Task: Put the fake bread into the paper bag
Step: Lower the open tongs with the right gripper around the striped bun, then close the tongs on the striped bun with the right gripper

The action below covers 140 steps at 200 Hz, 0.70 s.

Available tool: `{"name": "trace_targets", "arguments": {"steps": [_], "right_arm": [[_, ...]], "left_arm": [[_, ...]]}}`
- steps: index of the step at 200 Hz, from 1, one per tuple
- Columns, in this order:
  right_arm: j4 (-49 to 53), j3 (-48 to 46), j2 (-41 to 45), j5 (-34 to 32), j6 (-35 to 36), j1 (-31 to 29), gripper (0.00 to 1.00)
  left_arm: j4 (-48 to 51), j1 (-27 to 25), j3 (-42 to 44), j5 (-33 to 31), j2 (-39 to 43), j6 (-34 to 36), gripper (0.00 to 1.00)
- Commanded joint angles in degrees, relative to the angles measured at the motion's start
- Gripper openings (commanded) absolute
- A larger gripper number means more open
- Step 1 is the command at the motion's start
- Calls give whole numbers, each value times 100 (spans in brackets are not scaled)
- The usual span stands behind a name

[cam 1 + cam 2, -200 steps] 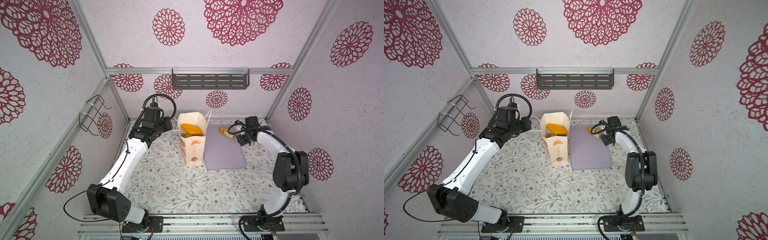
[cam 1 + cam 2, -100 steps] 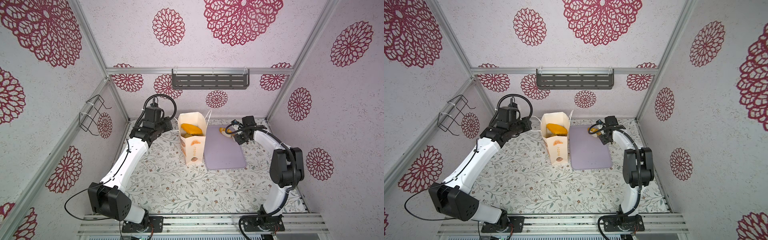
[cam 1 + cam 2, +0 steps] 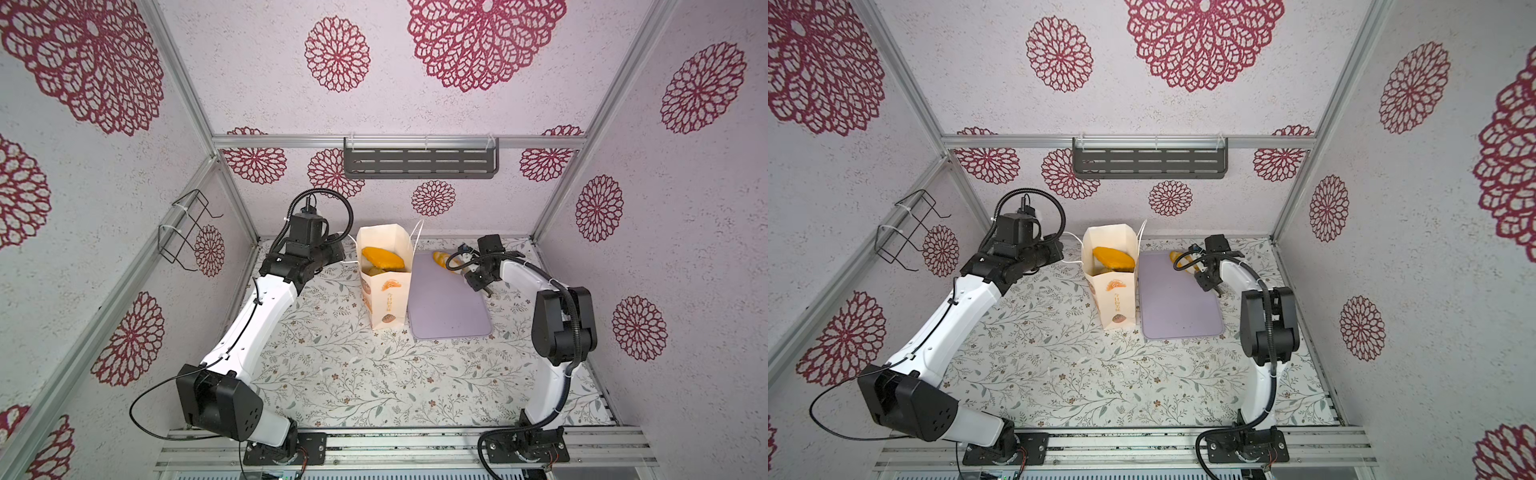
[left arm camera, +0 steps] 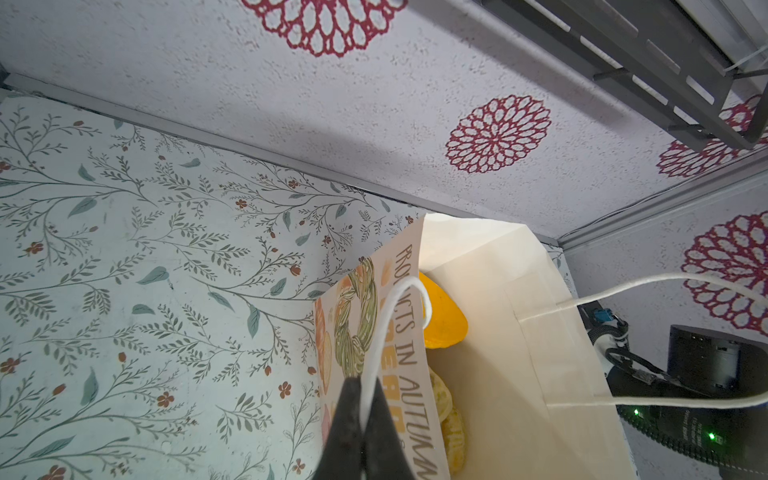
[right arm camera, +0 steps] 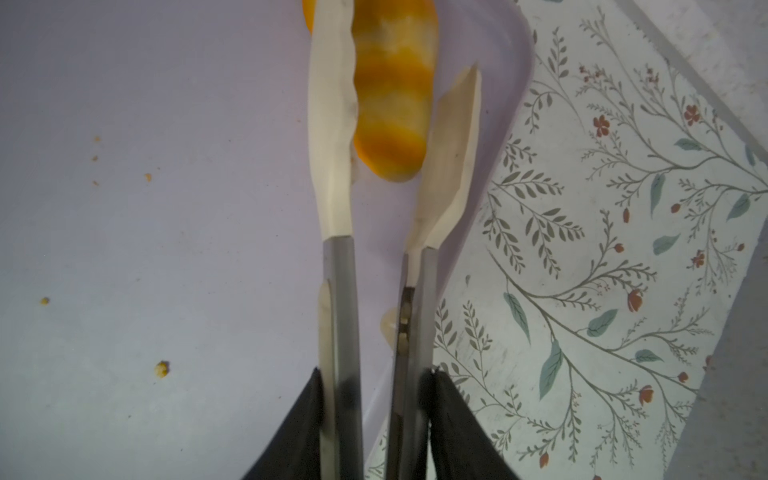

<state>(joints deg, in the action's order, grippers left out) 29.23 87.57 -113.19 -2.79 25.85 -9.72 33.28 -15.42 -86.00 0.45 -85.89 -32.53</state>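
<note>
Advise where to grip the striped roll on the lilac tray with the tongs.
Across its narrow middle, pinching the two long flanks. The striped roll lies flat on the lilac tray, in line with the tongs, so come in along its length from the end facing them; the cream tips flank it. The rounded ends would likely slip out.

Printed in dark capitals along the side of the tall cream-white paper bag (image 4: pixel 405 353), lower middle of the left wrist frame: "PRODUCTS IN AUTUMN", last letter cut off. Alongside, orange block letters, partly hidden, unreadable. Vertical lettering down the same bag (image 3: pixel 390 300) in both top views: too small to read.
</note>
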Motion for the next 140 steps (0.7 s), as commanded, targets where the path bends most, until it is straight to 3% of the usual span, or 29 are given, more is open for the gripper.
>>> {"name": "trace_targets", "arguments": {"steps": [1, 68, 140], "right_arm": [[45, 190, 158, 104, -35, -99, 39], [128, 122, 269, -330, 92, -464, 42], [799, 1235, -648, -663, -36, -477, 41]], "left_arm": [[-42, 20, -36, -41, -89, 107, 0], [-50, 21, -40, -12, -68, 93, 0], [-41, 19, -49, -3, 18, 91, 0]]}}
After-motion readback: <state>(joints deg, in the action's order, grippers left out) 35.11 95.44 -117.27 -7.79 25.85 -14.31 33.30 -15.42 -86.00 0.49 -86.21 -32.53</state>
